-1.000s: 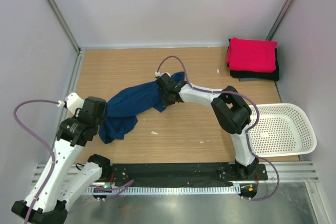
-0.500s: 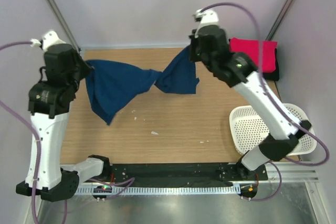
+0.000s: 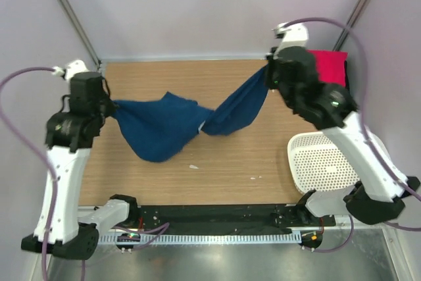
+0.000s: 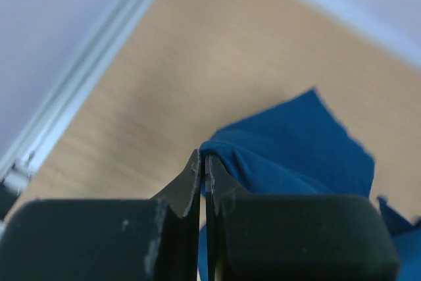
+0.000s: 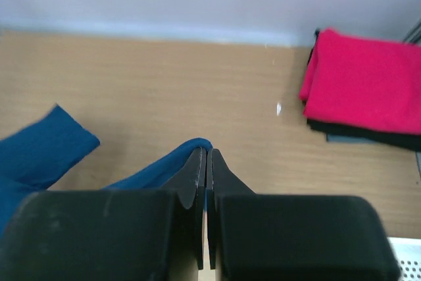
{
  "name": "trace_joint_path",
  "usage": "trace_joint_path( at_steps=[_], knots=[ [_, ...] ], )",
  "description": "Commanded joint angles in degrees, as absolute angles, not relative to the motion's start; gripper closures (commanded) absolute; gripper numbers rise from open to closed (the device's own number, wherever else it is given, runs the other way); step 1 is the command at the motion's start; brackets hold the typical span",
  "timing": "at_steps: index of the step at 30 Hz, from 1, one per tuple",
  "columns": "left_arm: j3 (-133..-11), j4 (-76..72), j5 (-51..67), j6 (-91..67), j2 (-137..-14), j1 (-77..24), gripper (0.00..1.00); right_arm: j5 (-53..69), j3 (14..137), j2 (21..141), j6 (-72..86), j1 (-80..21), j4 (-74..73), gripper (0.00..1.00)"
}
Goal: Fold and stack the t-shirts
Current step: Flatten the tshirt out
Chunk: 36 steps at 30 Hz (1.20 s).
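The navy blue t-shirt (image 3: 164, 126) hangs in the air above the table, twisted in the middle, stretched between my two grippers. My left gripper (image 3: 109, 104) is shut on its left edge; in the left wrist view the cloth (image 4: 296, 156) comes out at the fingertips (image 4: 204, 162). My right gripper (image 3: 268, 70) is shut on its right edge, with the cloth (image 5: 151, 169) at the tips (image 5: 206, 156). The pink-red t-shirt (image 3: 329, 67) lies folded on the black one (image 5: 368, 136) at the back right. The chest print is hidden.
A white perforated basket (image 3: 329, 162) stands at the right, partly under my right arm. Small white specks (image 3: 194, 166) lie on the wooden table (image 3: 230, 176). Walls and metal rails close in the back and sides.
Both arms lifted the navy t-shirt off the table and spread it. Since half a second ago, both grippers have moved lower and the right one further right; the cloth sags more.
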<state>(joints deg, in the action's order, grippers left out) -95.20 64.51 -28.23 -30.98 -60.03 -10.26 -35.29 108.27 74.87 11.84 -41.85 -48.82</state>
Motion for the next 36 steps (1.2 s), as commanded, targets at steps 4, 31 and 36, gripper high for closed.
trace_joint_path(
  at_steps=[4, 31, 36],
  knots=[
    [-72.18, 54.96, -18.57, -34.89, -62.66, -2.57, 1.0, -28.22, 89.42, 80.68, 16.43, -38.42, -48.09, 0.99],
    [-40.06, 47.29, -8.77, -62.76, -49.52, -37.84, 0.21, -18.72, 79.89, 97.91, 15.73, -26.28, -32.43, 0.99],
    [-44.64, 43.95, -12.92, -61.97, -62.82, -47.54, 0.22, -19.16, 78.93, 97.3, 16.0, -26.02, -32.87, 0.99]
  ],
)
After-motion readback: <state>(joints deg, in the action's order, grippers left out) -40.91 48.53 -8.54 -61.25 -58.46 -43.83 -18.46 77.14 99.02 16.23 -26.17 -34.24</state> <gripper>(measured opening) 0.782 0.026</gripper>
